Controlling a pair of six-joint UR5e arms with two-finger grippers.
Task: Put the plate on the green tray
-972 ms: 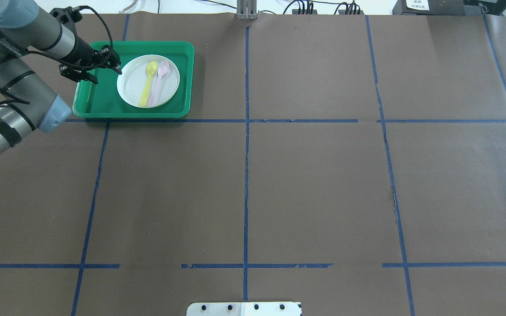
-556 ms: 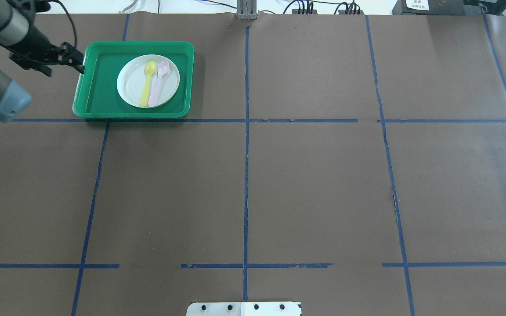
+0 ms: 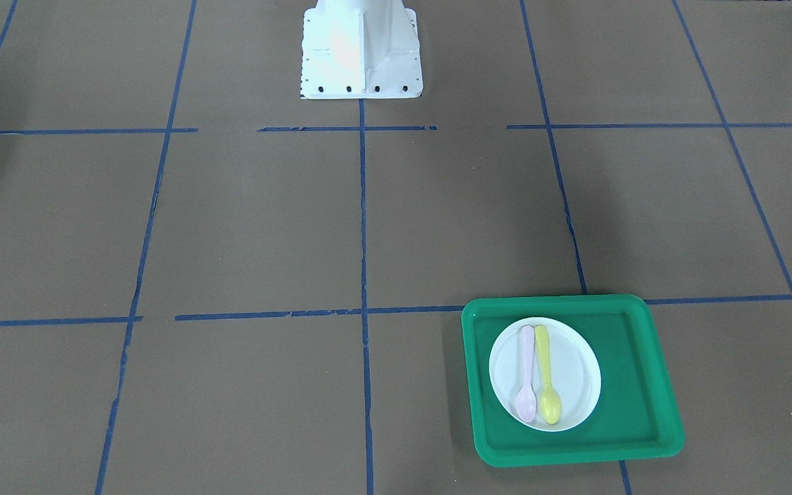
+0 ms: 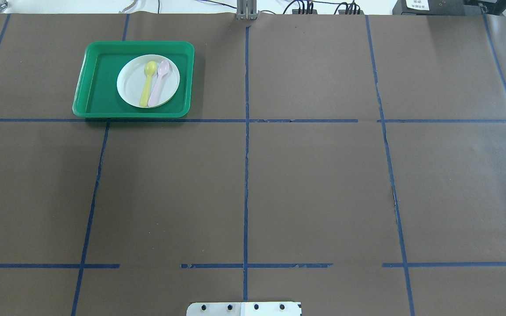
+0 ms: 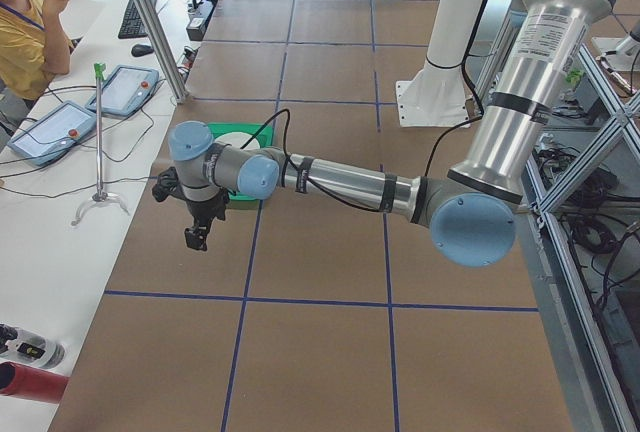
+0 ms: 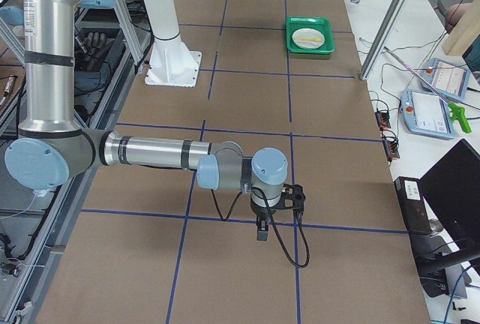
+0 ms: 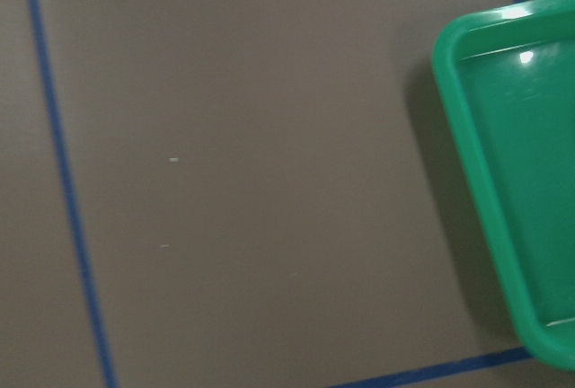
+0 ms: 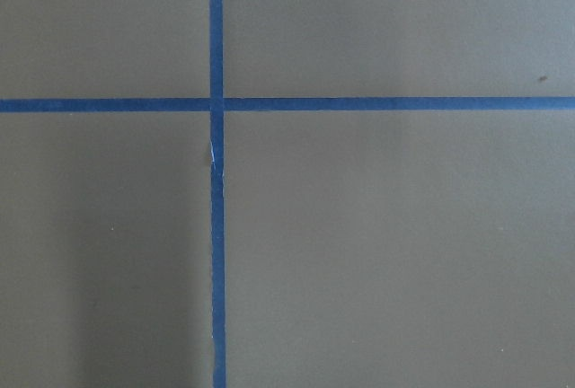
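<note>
Exterior left: plate (image 5: 234, 139) on green tray (image 5: 217, 130) — left hand (image 5: 197, 237) nearby, apart.

No text legible in any view. White label (image 4: 417, 4) on black box (image 4: 433, 7), far right of green tray (image 4: 89, 90), past the table edge: print too small. Pale sticker (image 5: 548, 34) on left arm (image 5: 495, 132): unreadable.

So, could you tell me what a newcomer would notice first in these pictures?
The bright green tray in the overhead view's upper left stands out, with the white plate resting inside it. On the plate lie a yellow spoon and a pink spoon side by side.
</note>
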